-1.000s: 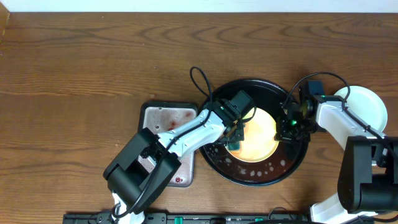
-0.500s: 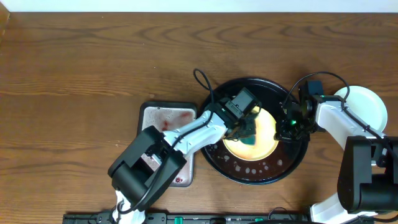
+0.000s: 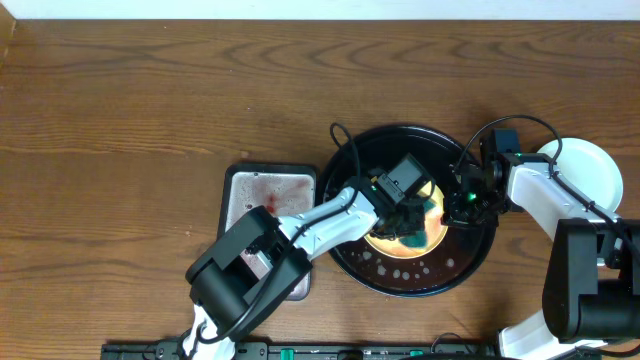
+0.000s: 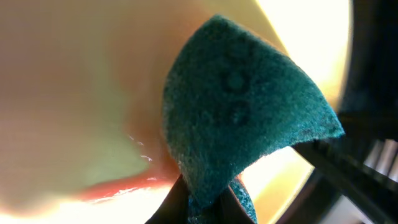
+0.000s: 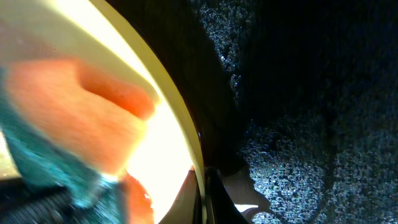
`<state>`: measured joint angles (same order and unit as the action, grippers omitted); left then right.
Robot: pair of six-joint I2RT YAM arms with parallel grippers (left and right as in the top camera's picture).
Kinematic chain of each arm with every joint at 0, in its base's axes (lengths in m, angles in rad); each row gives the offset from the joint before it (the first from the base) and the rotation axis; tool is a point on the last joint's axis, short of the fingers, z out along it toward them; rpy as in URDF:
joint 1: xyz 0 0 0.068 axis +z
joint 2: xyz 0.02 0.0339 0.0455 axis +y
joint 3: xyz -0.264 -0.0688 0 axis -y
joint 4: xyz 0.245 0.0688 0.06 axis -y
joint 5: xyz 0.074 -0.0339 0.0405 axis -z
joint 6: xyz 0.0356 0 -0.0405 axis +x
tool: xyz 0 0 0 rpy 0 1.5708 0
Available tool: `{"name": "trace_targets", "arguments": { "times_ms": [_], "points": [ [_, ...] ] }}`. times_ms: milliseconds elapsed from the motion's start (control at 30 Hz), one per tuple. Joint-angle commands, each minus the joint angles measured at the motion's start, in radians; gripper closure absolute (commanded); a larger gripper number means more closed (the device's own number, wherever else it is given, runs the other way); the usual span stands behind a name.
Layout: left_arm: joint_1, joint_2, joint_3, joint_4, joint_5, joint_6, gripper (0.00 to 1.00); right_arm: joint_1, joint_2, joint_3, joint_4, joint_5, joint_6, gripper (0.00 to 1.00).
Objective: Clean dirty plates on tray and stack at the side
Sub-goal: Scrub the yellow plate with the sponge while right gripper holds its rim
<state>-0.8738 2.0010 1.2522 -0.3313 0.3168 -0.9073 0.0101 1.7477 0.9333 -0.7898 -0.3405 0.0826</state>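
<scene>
Sitting inside the black tray (image 3: 420, 150), the pale yellow plate (image 3: 392, 243) lies toward the tray's middle and right, with much of its face covered from overhead by the left arm. A red sauce smear (image 4: 118, 186) shows on the plate's surface just beside the teal sponge (image 4: 242, 106), and the right wrist view shows more blurred red on the plate. The sponge is folded into a wedge and pressed onto the plate. The left gripper (image 4: 202, 199) is closed tight on the sponge's lower corner, its fingers pinching it with almost no gap.

On the plate's right edge, the right gripper (image 3: 462, 203) is closed fully on the rim; in the right wrist view the yellow rim runs down between its fingers, with the tray's dark speckled floor beside it. Pale droplets dot the tray's floor in front of the plate.

A pale white plate (image 3: 590, 165) rests on the wood-grain table (image 3: 150, 100) right of the tray, apart from it and partly hidden by the right arm. Left of the black tray, near its rim, lies a small grey rectangular tray (image 3: 270, 190) with reddish stains.
</scene>
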Motion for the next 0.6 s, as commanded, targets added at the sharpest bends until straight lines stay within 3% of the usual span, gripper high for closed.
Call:
{"name": "trace_targets", "arguments": {
  "times_ms": [0,333,467,567],
  "points": [
    [0.082,0.039,-0.018,-0.106,-0.294,0.08,0.93,-0.008,0.014,0.001,-0.002,0.051,-0.018,0.99],
    [0.114,0.037,0.078,-0.382,-0.633,0.154,0.92,-0.008,0.014,0.001,0.0,0.052,-0.021,0.99],
    [0.08,0.038,0.079,-0.369,-0.568,0.155,0.93,-0.008,0.014,0.001,0.0,0.052,-0.021,0.99],
    [0.059,0.038,0.079,-0.298,-0.375,0.154,0.92,-0.008,0.014,0.001,-0.002,0.052,-0.021,0.99]
  ]
}}
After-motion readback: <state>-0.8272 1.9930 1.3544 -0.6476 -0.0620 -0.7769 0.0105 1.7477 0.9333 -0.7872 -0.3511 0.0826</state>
